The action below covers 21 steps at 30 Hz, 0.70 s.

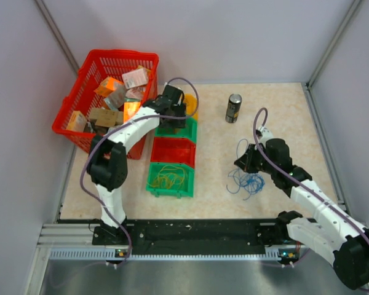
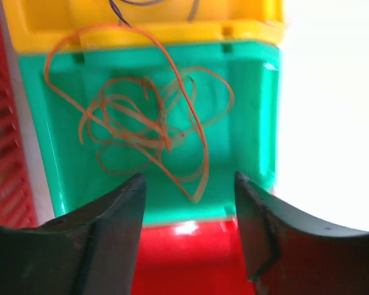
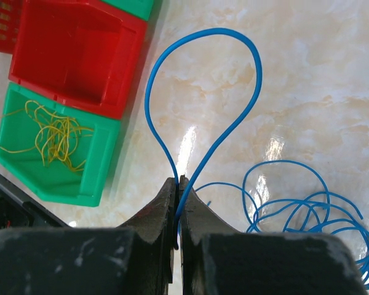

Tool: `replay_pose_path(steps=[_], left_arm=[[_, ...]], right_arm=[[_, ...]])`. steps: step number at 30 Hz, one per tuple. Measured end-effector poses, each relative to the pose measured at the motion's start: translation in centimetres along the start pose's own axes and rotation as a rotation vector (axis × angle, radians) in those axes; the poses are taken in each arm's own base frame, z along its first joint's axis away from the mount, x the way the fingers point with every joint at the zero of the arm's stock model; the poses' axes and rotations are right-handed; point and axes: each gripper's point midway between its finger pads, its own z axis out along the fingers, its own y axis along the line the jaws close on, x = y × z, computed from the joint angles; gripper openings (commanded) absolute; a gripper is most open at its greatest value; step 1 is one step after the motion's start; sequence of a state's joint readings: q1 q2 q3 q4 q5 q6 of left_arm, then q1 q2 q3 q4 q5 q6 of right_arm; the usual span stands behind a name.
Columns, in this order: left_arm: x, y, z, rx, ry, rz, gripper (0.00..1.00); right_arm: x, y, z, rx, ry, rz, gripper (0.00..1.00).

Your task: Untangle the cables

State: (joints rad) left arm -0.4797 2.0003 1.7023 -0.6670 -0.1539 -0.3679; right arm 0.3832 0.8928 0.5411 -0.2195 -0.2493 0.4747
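The blue cables lie in a loose tangle on the surface, at the right side, just in front of the right tool. That tool is closed on them: in its wrist view the 2 fingers pinch both ends of 1 blue loop, which rises free above the fingertips, while the rest of the blue coils rest on the surface to the right.

The orange cables lie in a heap inside a green bin. The left tool hangs over the near edge of this bin, its fingers apart and holding nothing. A thin purple cable shows in the yellow bin just beyond.

4 bins stand in a column left of centre: yellow farthest, then green, then a red bin, then a second green bin nearest the arms, which holds yellow cables.

A red basket with boxes stands at the far left, and a dark can stands upright on the surface beyond the blue cables.
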Motion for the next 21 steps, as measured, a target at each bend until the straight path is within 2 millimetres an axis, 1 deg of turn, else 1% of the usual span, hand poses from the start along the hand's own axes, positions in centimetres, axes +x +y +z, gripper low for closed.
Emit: replay_pose_path(steps=[1,2,3,5,6,8,10,11,13,14,16,17,18,19,21], left_arm=[[0.2,-0.3,-1.2,0.035,-0.01,0.001,0.78],[0.3,-0.5,-2.4,0.066,-0.022,0.002,0.85],[0.3,-1.0,-4.0,0.114,-0.043,0.001,0.89],[-0.2,-2.0,-7.9,0.219,-0.104,0.002,0.93],[-0.7,-2.6,-9.4,0.264,-0.136,0.003,0.94],[-2.2,-4.0,-13.2,0.38,-0.223,0.01,0.93],[-3.2,-5.6,-16.3,0.5,-0.296,0.03,0.92],[-3.3,-6.4,-17.6,0.562,-0.322,0.043,0.91],[-2.9,-8.2,-19.3,0.679,-0.349,0.08,0.91],[-2.4,-9.1,-19.6,0.724,-0.352,0.099,0.92],[0.0,-11.8,-20.0,0.829,-0.327,0.165,0.93],[1.6,-13.3,-20.2,0.874,-0.308,0.205,0.94],[3.1,-14.6,-20.4,0.911,-0.287,0.24,0.93],[4.9,-16.1,-20.8,0.959,-0.268,0.283,0.93],[7.8,-18.8,-22.1,1.052,-0.245,0.357,0.91]], right_arm=[[-0.1,0.1,0.0,-0.002,-0.001,0.0,0.0],[-0.2,0.2,-0.1,-0.005,-0.001,-0.001,0.0],[-0.3,0.3,-0.2,-0.007,0.0,-0.001,0.0],[-0.7,0.6,-0.3,-0.015,-0.004,-0.004,0.0],[-0.9,0.8,-0.4,-0.019,-0.007,-0.006,0.0],[-1.4,1.4,-0.6,-0.032,-0.008,-0.007,0.0],[-2.2,2.3,-0.9,-0.057,-0.013,-0.008,0.0],[-2.7,2.9,-1.2,-0.077,-0.016,-0.003,0.0],[-3.6,4.3,-1.7,-0.123,-0.023,0.01,0.0],[-4.1,5.2,-2.0,-0.153,-0.026,0.023,0.0],[-5.3,7.0,-2.8,-0.216,-0.034,0.049,0.0],[-6.0,8.1,-3.3,-0.254,-0.041,0.067,0.0],[-6.5,8.8,-3.6,-0.276,-0.046,0.076,0.0],[-6.9,9.5,-4.0,-0.302,-0.049,0.092,0.0],[-7.8,10.8,-4.8,-0.343,-0.055,0.118,0.0]])
